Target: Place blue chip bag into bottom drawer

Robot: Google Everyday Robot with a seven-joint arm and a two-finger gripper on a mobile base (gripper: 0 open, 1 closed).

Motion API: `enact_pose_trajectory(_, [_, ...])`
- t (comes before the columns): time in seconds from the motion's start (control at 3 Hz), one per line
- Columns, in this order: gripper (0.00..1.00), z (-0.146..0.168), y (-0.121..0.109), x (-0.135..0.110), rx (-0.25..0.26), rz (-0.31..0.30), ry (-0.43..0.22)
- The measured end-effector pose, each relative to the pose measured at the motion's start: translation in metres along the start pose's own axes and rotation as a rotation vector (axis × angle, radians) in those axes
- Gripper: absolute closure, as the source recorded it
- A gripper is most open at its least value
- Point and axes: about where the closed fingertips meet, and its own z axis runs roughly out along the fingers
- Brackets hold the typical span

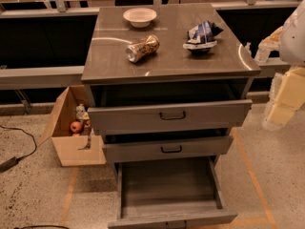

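Observation:
The blue chip bag [202, 36], dark blue foil with white patches, lies crumpled on the right part of the grey cabinet top [171, 63]. The bottom drawer [169, 185] is pulled out wide and its grey tray is empty. My gripper [261, 51] shows as a pale shape just off the cabinet's right edge, well above the height of the top. It is to the right of the bag and apart from it. The arm's pale segments [286, 89] hang beside it at the right edge of the view.
A gold-brown can [142, 48] lies on its side at the middle of the top. A white bowl [139, 16] stands at the back. The two upper drawers [169, 116] are partly pulled out. An open cardboard box [71, 128] with small items sits on the floor to the left.

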Motion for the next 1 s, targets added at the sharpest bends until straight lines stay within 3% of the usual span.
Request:
enact_pose_trajectory(0.33, [0.0, 0.0, 0.0, 0.0, 0.0, 0.0, 0.0])
enact_pose_trajectory(0.67, [0.0, 0.011, -0.013, 0.008, 0.041, 0.061, -0.036])
enact_pose_trajectory(1.0, [0.0, 0.052, -0.038, 0.066, 0.087, 0.223, -0.124])
